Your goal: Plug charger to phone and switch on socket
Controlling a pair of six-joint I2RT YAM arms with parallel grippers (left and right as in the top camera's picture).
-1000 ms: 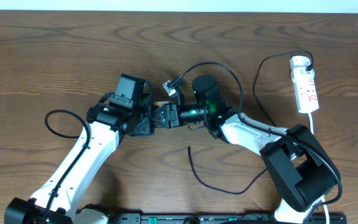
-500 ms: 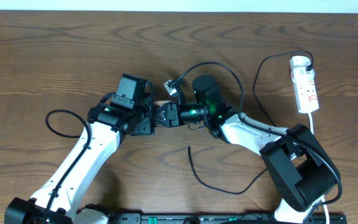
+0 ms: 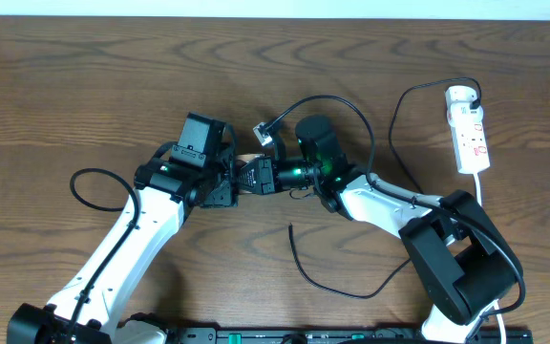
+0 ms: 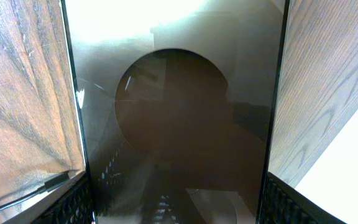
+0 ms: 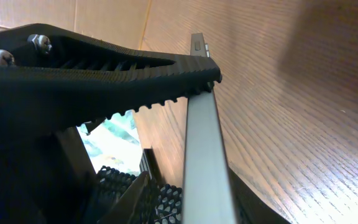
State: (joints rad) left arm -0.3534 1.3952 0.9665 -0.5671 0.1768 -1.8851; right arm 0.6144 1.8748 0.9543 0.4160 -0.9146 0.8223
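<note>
Wooden table (image 3: 84, 76), dead centre: my left gripper (image 3: 232, 180) clamps the phone (image 4: 176, 124), my right gripper (image 3: 256, 177) touches its edge (grip unclear), so plugging, I judge, awaits fetching the charger (image 3: 267, 132) tip just at 5 o'clock.

overhead we get soft, even light and sharp grain on the bench (image 3: 84, 86), only faint shadows. left wrist view has a blown-out white glare across the top of the phone (image 4: 179, 143) glass. right wrist: the dark fingers (image 5: 92, 68) look underexposed, nearest bits mushy.
</note>
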